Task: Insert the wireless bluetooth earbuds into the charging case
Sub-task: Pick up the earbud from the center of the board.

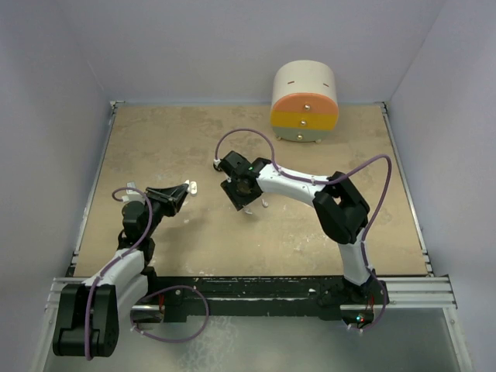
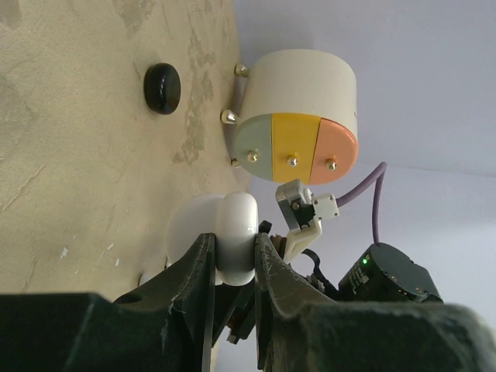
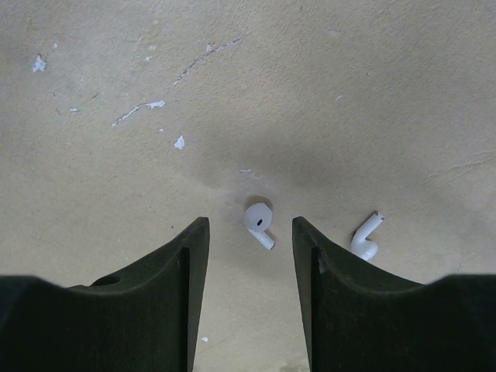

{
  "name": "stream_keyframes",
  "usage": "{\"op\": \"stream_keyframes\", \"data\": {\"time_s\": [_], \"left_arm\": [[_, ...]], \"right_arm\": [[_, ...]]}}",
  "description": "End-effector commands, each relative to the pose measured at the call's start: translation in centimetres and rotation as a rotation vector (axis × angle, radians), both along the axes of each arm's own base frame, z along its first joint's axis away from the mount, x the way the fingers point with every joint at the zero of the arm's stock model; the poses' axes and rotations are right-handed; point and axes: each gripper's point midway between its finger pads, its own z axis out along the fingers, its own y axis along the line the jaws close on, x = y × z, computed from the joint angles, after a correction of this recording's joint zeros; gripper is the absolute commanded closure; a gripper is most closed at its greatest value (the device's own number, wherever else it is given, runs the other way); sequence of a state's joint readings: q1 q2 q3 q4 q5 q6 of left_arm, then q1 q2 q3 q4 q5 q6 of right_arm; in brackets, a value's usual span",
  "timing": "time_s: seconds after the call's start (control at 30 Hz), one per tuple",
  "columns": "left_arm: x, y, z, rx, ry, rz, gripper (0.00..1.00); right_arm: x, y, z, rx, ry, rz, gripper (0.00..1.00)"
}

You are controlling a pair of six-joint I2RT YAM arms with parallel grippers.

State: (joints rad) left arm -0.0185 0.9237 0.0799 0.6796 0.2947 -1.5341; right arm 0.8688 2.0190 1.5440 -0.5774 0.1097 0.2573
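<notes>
White earbud (image 3: 260, 220) lies on the table (image 3: 116, 62), stem pointing lower-right in the wrist view, between the parted fingers of the right gripper (image 3: 250, 225), untouched. Second earbud (image 3: 366, 239) lies just beyond one finger, stem up-right. Left gripper (image 2: 232, 244) clamps the case (image 2: 236, 209), lid possibly open.

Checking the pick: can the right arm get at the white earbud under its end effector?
Probably yes. The right end effector is open, and the earbud lies uncovered on the table between its jaws, with nothing in the way.
</notes>
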Motion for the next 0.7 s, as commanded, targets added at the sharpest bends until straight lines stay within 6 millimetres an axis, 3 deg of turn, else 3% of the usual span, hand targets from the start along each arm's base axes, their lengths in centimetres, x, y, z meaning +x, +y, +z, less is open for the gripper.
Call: {"op": "stream_keyframes", "data": {"time_s": [0.0, 0.67], "left_arm": [[0.1, 0.1, 1.2, -0.004, -0.058, -0.008, 1.00], [-0.1, 0.6, 1.0, -0.013, -0.058, -0.007, 1.00]], "right_arm": [[-0.1, 0.0, -0.8, -0.001, 0.019, 0.019, 0.50], [-0.7, -0.9, -2.4, -0.002, 0.046, 0.016, 0.55]]}}
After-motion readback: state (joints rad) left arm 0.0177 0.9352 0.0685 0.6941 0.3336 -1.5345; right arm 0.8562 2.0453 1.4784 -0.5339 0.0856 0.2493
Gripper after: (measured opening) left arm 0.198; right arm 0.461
